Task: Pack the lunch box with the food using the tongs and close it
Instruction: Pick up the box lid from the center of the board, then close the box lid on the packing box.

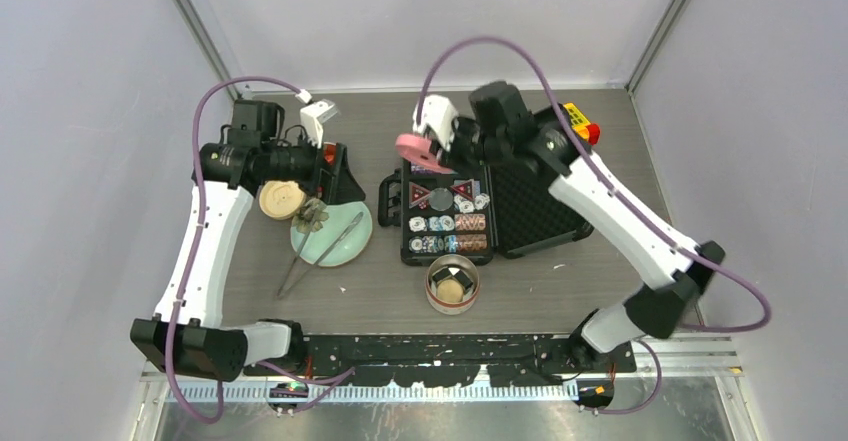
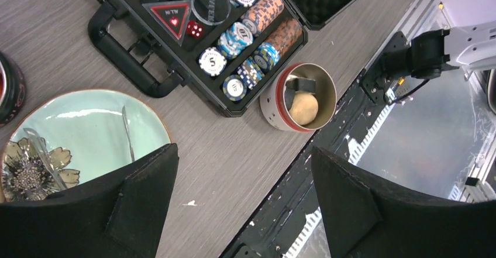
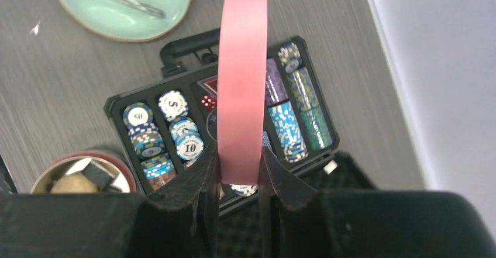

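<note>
Left end effector (image 2: 243, 152): released, fingers spread wide with nothing between them. It hovers over the far edge of the mint-green plate (image 1: 345, 241).

Right end effector (image 3: 241, 165): clenched on the pink lid (image 3: 243, 76), which is held on edge, upright between the pads. In the top view the lid (image 1: 412, 150) hangs above the far end of the open chip case (image 1: 447, 223), well apart from its tub.

Steel tub (image 1: 452, 283): stands uncovered on the bench (image 1: 375, 286), just in front of the chip case. Food is inside: a tan round piece (image 2: 304, 107) and a dark block (image 2: 299, 85).

Cream-lidded tub (image 1: 282, 199): closed, just beside the plate's far-left rim, partly under the left arm.

Tongs (image 1: 320, 254): lie slantwise across the plate, one end past the rim on the bench. Neither end effector touches them.
</note>
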`<state>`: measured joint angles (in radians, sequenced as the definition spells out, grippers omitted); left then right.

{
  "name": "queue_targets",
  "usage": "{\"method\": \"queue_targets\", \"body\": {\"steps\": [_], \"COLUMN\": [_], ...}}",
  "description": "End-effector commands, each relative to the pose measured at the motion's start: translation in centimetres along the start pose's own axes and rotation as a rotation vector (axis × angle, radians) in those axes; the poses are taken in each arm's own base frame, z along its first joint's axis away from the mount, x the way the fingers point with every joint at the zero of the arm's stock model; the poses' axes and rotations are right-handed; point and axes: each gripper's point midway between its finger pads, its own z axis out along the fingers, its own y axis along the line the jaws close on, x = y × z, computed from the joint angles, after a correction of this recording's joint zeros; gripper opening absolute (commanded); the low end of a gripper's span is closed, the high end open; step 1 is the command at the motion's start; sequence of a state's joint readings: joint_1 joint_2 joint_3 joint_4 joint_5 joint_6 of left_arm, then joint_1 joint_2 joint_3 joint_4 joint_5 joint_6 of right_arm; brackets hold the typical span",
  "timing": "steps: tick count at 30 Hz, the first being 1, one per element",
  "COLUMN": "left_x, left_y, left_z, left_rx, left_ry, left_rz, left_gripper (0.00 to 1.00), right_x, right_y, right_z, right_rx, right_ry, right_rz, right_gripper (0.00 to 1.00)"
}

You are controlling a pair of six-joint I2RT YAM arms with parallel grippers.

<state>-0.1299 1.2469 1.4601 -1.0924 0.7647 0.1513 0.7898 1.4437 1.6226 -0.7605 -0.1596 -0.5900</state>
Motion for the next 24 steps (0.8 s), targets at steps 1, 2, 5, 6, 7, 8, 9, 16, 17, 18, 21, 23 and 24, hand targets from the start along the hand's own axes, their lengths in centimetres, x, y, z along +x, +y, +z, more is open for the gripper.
{"method": "queue_targets", "body": {"steps": [1, 2, 5, 6, 7, 8, 9, 16, 17, 18, 21, 23, 24], "left_x": [-3.1, -3.5, -4.5, -4.7, -5.1, -5.0, -5.0, -5.2, -5.2, -5.1, -4.8, -4.8, -4.8], "left_y": [0.2, 0.5, 1.7, 2.1, 2.3, 2.5, 2.6, 3.7, 3.6, 3.5, 2.2, 2.0, 2.2], "left_z": [-0.2, -0.3, -0.7, -0.9, -1.0, -0.9, -0.8, -1.1, -0.8, -0.5, 0.6, 1.0, 1.2], "left_rx": [0.025, 0.021, -0.008, -0.017, -0.024, -0.025, -0.025, -0.104, -0.087, -0.059, 0.086, 0.132, 0.13], "left_ry": [-0.125, -0.148, -0.224, -0.245, -0.271, -0.28, -0.286, -0.36, -0.359, -0.353, -0.303, -0.286, -0.283], "left_rz": [-0.008, -0.02, -0.045, -0.052, -0.048, -0.069, -0.087, 0.068, 0.07, 0.059, -0.003, -0.057, -0.076], "left_gripper": [0.86, 0.86, 0.86, 0.87, 0.87, 0.87, 0.87, 0.88, 0.88, 0.88, 0.83, 0.76, 0.74], "right_x": [-0.3, -0.1, -1.0, -1.0, -0.5, -0.5, -0.3, -1.4, -1.8, -2.4, -3.7, -3.8, -3.6], "right_y": [-2.2, -2.7, -3.6, -3.5, -3.3, -3.0, -2.6, -2.0, -2.0, -2.2, -2.2, -1.9, -1.8], "right_z": [0.4, 0.9, 1.2, 1.4, 1.7, 2.0, 2.3, 4.0, 4.1, 4.1, 4.0, 4.0, 4.2], "right_rx": [-0.062, -0.085, -0.166, -0.194, -0.22, -0.25, -0.276, -0.436, -0.457, -0.476, -0.526, -0.562, -0.563], "right_ry": [0.028, 0.033, -0.032, -0.046, -0.049, -0.06, -0.066, -0.216, -0.245, -0.29, -0.387, -0.415, -0.42], "right_rz": [0.335, 0.393, 0.553, 0.6, 0.641, 0.671, 0.697, 0.904, 0.942, 0.966, 1.017, 1.059, 1.075], "right_gripper": [0.01, 0.01, 0.01, 0.01, 0.01, 0.01, 0.02, 0.04, 0.04, 0.04, 0.04, 0.04, 0.04]}}
